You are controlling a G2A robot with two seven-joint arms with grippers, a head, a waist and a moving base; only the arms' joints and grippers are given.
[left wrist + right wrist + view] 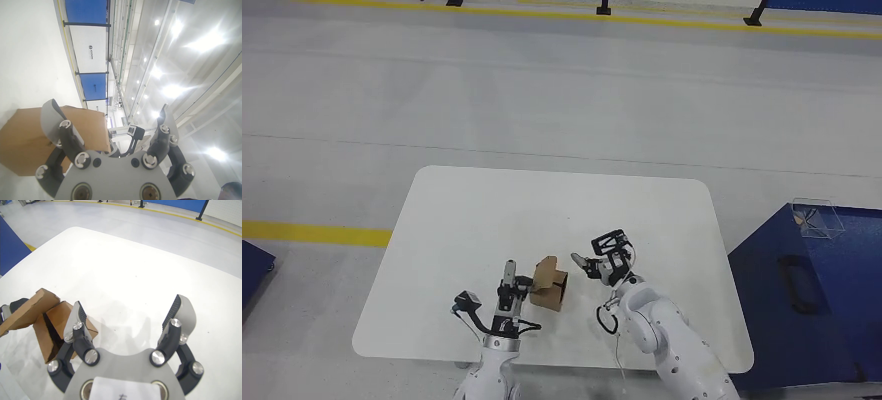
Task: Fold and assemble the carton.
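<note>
Small dark print ran across the white and blue wall panels (90, 51) seen from the left wrist. A white label (122, 391) with a dark mark, cut off at the edge, sat on the base of the right hand (128, 300).

The brown carton (552, 283) stood partly folded on the white surface (542, 210), close to the robot's edge, between the two hands. One flap (28, 313) was raised and tilted over the open body.

The left hand (108, 104) was spread wide and gripped nothing. One of its fingers (51, 117) lay across the carton's (22, 142) side, though contact could not be told. The right hand (597, 250) was also spread wide and held nothing. One finger (75, 317) stood just beside the carton's (56, 321) end, the other over bare surface.
</note>
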